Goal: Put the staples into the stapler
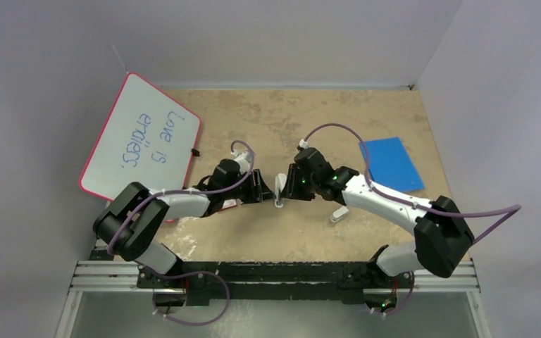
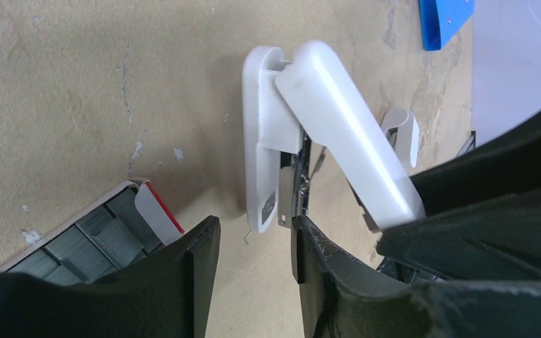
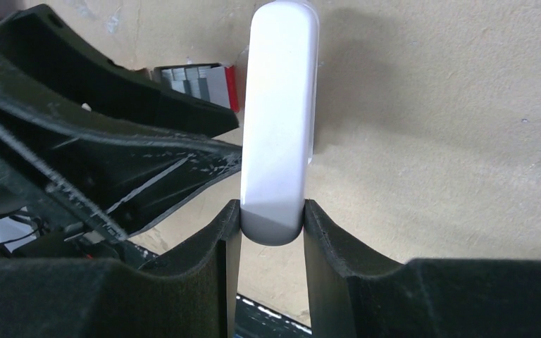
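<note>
The white stapler [image 1: 280, 190] lies hinged open in the table's middle. In the left wrist view its base [image 2: 259, 141] lies flat, its top cover [image 2: 345, 134] is swung up to the right, and the metal channel [image 2: 294, 184] shows between them. My right gripper [image 3: 273, 227] is shut on the end of that cover [image 3: 280, 120]. My left gripper [image 2: 252, 238] is open and empty just short of the base's near end, its right finger [image 2: 303, 246] at the channel's tip. The grey staples [image 2: 70, 246] sit in an open red-and-white box [image 2: 156, 208] beside the left finger.
A stubby white piece [image 1: 339, 213] lies right of the stapler. A blue pad [image 1: 391, 163] lies at the right and a whiteboard [image 1: 141, 137] leans at the left. One loose bent staple [image 2: 246, 236] lies by the base's end.
</note>
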Controlling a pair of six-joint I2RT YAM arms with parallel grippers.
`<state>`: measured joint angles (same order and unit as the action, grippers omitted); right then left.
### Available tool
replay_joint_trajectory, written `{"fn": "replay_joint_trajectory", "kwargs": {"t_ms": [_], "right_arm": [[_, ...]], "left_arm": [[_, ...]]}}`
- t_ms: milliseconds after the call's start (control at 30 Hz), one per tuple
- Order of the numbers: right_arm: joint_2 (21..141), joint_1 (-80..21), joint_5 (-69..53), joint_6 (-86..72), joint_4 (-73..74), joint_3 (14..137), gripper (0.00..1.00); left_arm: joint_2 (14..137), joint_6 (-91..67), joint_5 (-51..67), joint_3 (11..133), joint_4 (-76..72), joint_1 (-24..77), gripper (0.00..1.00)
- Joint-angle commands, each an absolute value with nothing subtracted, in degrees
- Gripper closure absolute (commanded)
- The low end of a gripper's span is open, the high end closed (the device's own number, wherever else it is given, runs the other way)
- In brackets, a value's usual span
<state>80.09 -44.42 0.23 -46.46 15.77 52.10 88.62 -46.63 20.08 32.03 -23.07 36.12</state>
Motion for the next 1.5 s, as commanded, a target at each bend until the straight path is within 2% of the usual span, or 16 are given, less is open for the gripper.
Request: {"fn": "replay_joint_trajectory", "kwargs": {"t_ms": [0, 233, 533, 800, 1033, 1200, 1467], "right_arm": [[77.53, -43.71, -0.78, -46.13, 13.29, 51.54, 0.76], [76.24, -43.17, -2.25, -45.79, 12.19, 50.68, 0.77], [75.37, -42.75, -3.88, -46.23, 10.78, 49.41, 0.77], [74.84, -41.96, -4.89, -45.47, 10.93, 49.72, 0.78], [74.36, -41.41, -6.13, -45.48, 10.75, 49.37, 0.78], [74.57, -41.02, -5.76, -45.79, 10.50, 49.33, 0.77], [74.57, -39.35, 0.96, -45.46, 14.82, 54.78, 0.73]], "left_arm": [[85.05, -44.48, 20.76, 31.65, -26.38, 36.15, 0.58], [89.62, -42.54, 23.33, 35.96, -24.60, 36.04, 0.70], [94.49, -39.68, 27.40, 39.27, -24.85, 35.95, 0.70], [98.06, -39.30, 30.26, 39.26, -27.05, 35.96, 0.82], [99.33, -39.79, 34.38, 38.09, -32.55, 35.99, 0.83], [100.90, -39.78, 37.05, 37.44, -35.81, 35.94, 1.00], [101.31, -37.33, 37.92, 36.12, -37.22, 35.99, 1.00]]}}
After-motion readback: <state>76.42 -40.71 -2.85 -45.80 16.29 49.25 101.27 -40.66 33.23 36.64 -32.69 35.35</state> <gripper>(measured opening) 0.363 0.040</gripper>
